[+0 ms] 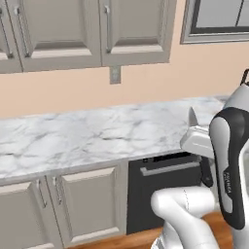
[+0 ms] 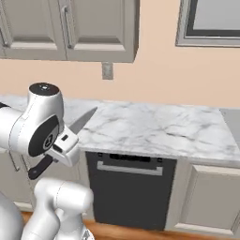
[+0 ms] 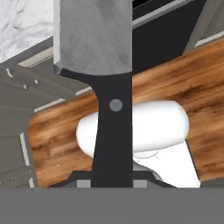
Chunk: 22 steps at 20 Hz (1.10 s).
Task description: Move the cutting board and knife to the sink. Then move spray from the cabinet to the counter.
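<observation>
My gripper [image 1: 198,142] [image 2: 62,146] [image 3: 111,183] is shut on the knife [image 1: 193,118] [image 2: 85,120] [image 3: 93,35], clamping its black handle just behind the blade. I hold the knife in the air in front of the counter [image 1: 87,133] [image 2: 154,124]. Its silver-grey blade points up and toward the counter, and the handle hangs down behind the hand. The cabinet [image 1: 63,29] [image 2: 93,28] above the counter shows shut panelled doors. A flat grey patch at the counter's right end looks like the sink [image 2: 232,121]. The cutting board and the spray are out of view.
A dark dishwasher front [image 1: 163,189] [image 2: 131,187] sits under the counter among beige base cabinets [image 1: 87,204]. A wall outlet [image 1: 115,74] [image 2: 107,71] and a window [image 1: 219,19] [image 2: 211,21] are on the back wall. Below the hand lies wooden floor [image 3: 197,87].
</observation>
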Motion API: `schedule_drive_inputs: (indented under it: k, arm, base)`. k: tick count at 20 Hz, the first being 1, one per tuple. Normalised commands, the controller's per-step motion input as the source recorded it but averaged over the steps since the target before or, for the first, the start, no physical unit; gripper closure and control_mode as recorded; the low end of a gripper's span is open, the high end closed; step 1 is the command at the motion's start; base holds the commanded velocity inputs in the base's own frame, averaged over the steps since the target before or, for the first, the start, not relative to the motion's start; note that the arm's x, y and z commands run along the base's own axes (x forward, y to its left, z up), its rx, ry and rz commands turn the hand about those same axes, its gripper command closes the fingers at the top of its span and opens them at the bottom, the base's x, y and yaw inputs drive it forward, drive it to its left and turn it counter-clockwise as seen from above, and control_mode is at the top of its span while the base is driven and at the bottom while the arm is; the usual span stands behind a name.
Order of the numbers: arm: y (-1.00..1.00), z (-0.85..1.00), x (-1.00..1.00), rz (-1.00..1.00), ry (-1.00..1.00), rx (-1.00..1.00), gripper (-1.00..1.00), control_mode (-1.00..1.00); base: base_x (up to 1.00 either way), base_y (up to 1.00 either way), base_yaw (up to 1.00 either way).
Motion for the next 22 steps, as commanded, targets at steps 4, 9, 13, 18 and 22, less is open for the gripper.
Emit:
schedule_drive_inputs:
  k: [4,9,13,18,22]
  arm:
    - [0.0,0.0,0.0,0.0,0.0,0.0,1.0,1.0]
    - [0.0,0.0,0.0,0.0,0.0,0.0,1.0,1.0]
    - [0.0,0.0,0.0,0.0,0.0,0.0,1.0,1.0]
    - [0.0,0.0,0.0,0.0,0.0,0.0,1.0,1.0]
    - [0.0,0.0,0.0,0.0,0.0,0.0,1.0,1.0]
  base:
    - [0.05,-0.36,-0.5]
    - [0.74,-1.0,0.19]
    - [0.4,-1.0,0.16]
    - [-0.01,-1.0,0.08]
    - [0.05,-1.0,0.16]
